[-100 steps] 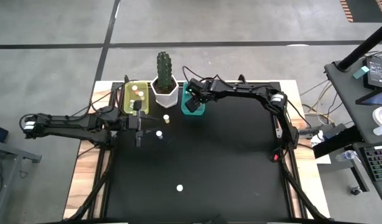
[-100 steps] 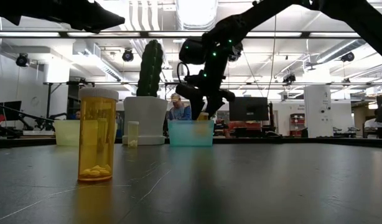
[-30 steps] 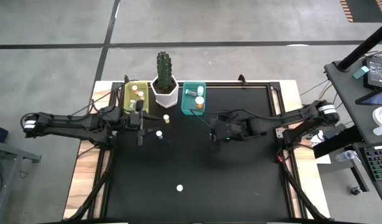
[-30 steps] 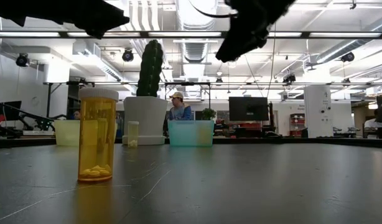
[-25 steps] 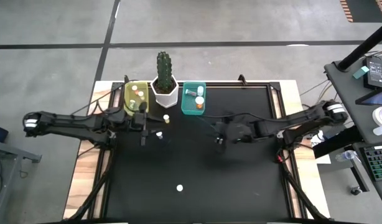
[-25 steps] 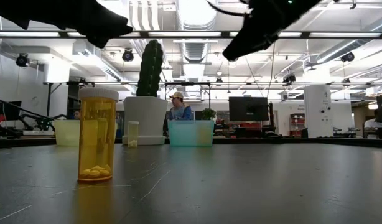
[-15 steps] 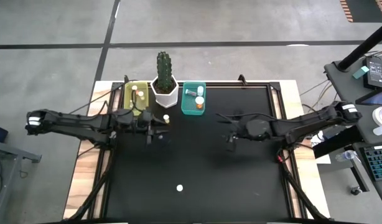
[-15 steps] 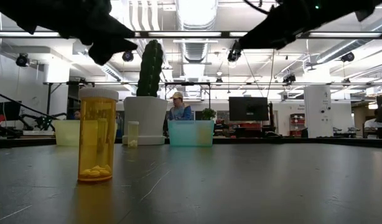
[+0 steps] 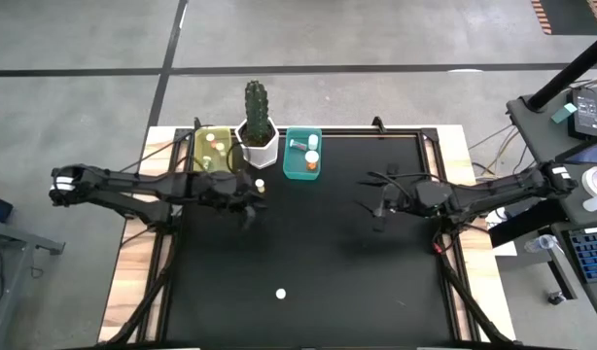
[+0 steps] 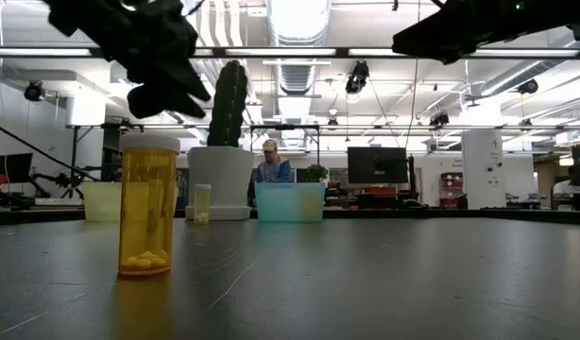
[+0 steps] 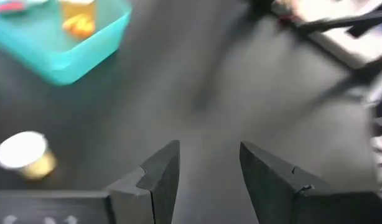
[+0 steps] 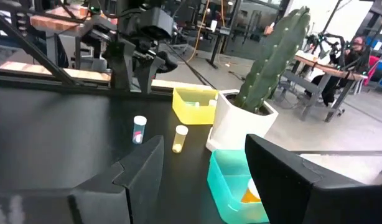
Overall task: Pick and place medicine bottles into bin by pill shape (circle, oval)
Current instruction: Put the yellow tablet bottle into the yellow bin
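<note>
Right gripper (image 9: 377, 212) has pulled back from teal bin (image 9: 302, 156); left gripper (image 9: 248, 211) advanced over bottle (image 12: 139, 130). Both sets of fingers apart, holding nothing.

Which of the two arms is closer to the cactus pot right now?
The left. The left gripper hangs just in front of the cactus pot, near a small bottle. The right gripper is far off to the pot's right, past the teal bin.
</note>
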Available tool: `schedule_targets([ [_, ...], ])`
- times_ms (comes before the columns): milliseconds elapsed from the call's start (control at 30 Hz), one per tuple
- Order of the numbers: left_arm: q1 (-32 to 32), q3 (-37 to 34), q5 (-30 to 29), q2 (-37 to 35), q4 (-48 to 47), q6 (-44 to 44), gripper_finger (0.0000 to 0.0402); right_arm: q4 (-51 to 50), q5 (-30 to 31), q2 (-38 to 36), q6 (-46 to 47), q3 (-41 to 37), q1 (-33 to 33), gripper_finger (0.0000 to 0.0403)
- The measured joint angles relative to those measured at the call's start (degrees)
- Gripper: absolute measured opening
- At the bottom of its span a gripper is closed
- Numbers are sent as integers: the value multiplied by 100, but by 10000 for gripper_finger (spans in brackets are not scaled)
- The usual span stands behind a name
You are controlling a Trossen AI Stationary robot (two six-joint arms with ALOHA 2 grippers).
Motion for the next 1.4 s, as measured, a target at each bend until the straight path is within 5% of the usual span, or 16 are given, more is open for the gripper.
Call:
schedule_targets([
  [267,269,1065,-289,1068,-1481,-341,152,-11,1,-86,-204,-62,-1,219],
  [667,1206,1667,-497,2294,-1953,-431,152,-158,2,-83,-284,-62,-3,219],
  [1400,1517,1534,-1104,2498,-1997,-608,152,-239,7,-81,-282,-141,-255,219],
])
